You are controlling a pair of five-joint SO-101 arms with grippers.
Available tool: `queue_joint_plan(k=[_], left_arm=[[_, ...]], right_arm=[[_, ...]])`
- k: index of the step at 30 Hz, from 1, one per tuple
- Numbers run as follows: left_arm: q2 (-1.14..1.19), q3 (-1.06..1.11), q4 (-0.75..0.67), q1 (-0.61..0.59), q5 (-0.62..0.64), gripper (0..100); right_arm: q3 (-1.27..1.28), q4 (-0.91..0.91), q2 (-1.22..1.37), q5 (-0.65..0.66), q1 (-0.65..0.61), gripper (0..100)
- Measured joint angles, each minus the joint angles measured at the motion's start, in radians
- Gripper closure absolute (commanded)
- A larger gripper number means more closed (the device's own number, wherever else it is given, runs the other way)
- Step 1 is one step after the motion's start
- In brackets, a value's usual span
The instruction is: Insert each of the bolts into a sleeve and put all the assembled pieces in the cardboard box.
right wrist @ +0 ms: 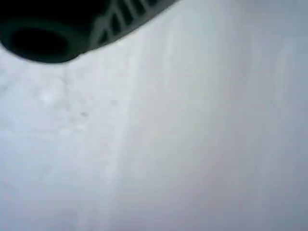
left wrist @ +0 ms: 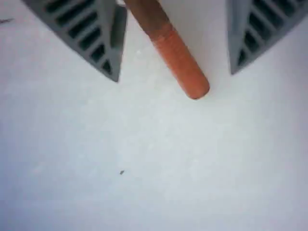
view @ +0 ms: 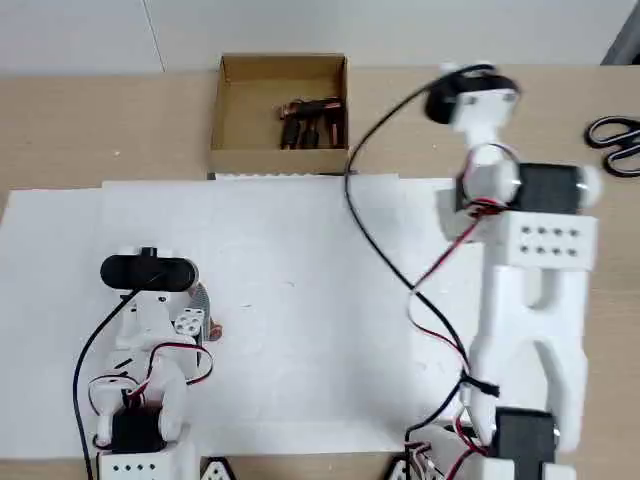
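Left pincer (left wrist: 173, 74) was released, jaws spread wide and pointing down at the white sheet (view: 300, 300) at the near left of the counter. A copper-coloured piece (left wrist: 166, 43) lay flat on the sheet between the jaws, touching neither. One end looked darker than the other; probably a bare bolt with no sleeve on it, but I couldn't confirm that.

Cardboard box (view: 228, 150) sat at the far edge of the sheet, well apart from the left arm. Several finished pieces (view: 312, 120) were already piled in its right half.

Right pincer (right wrist: 120, 21): couldn't tell if it was clenched or released. Right arm (view: 520, 250) was stretched out to the far right, away from the piece.

Step in hand, as I read it: leave this piece on the sheet and move the left arm away from it, as it isn't ready for the box. Notes for doing it well:
- The piece sat closer to one jaw and slightly skewed, so keep the jaws wide while moving away or the first jaw to touch will roll it.
- The right arm's black cable (view: 380, 255) ran near the box's near right corner.
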Motion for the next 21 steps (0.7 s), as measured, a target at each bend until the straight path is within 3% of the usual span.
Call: queue_joint_plan(k=[6, 11, 16, 21], left_arm=[[0.000, -0.184, 0.083, 0.003, 0.037, 86], [0.040, -0.370, 0.147, 0.003, -0.029, 86], [0.287, -0.647, 0.219, 0.003, -0.037, 86], [0.675, -1.011, 0.348, 0.003, -0.037, 86]], right_arm=[[0.011, 0.015, -0.034, 0.000, 0.167, 99.5], [0.164, 0.015, -0.094, 0.003, 0.230, 99.5], [0.331, -0.002, -0.210, 0.005, 0.241, 99.5], [0.503, -0.051, -0.331, 0.008, 0.241, 99.5]])
